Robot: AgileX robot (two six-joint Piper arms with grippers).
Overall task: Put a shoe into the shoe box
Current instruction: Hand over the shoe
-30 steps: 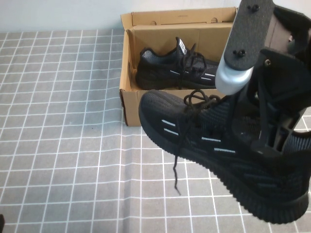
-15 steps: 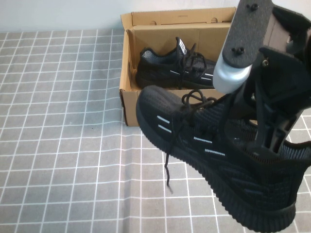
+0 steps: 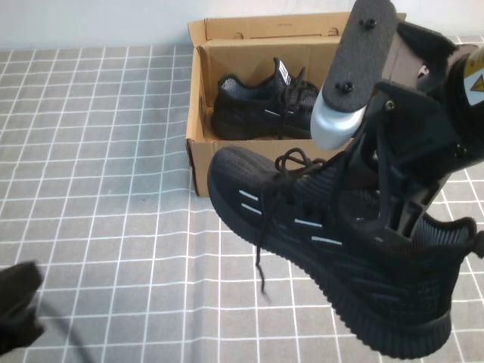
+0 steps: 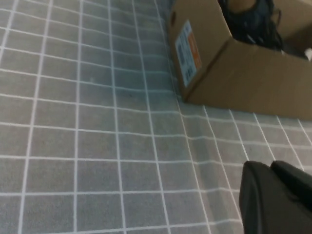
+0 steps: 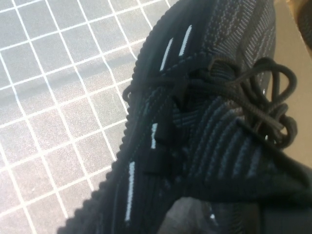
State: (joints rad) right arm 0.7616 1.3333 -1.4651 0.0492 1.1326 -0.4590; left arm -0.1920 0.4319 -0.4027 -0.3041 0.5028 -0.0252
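My right gripper [image 3: 393, 219] is shut on the collar of the black mesh shoe [image 3: 302, 219] and holds it in the air, toe towards the shoe box and tilted up, just in front of the box's front wall. The shoe's laces and white stripes fill the right wrist view [image 5: 204, 97]. The brown cardboard shoe box [image 3: 198, 162] stands open at the back with its lid flap up. It also shows in the left wrist view [image 4: 243, 73]. My left gripper [image 3: 19, 310] is well above the table at the near left, shut and empty, and shows in its wrist view [image 4: 273, 195].
The twin black sneaker [image 3: 257, 106] lies in the far half of the box, toe to the right, and shows in the left wrist view [image 4: 253, 19]. A grey checked cloth [image 3: 98, 189] covers the table. A loose lace [image 3: 261, 265] hangs from the held shoe.
The right gripper has carried the shoe a little to the left, towards the box. The left gripper has come into view at the near left corner.
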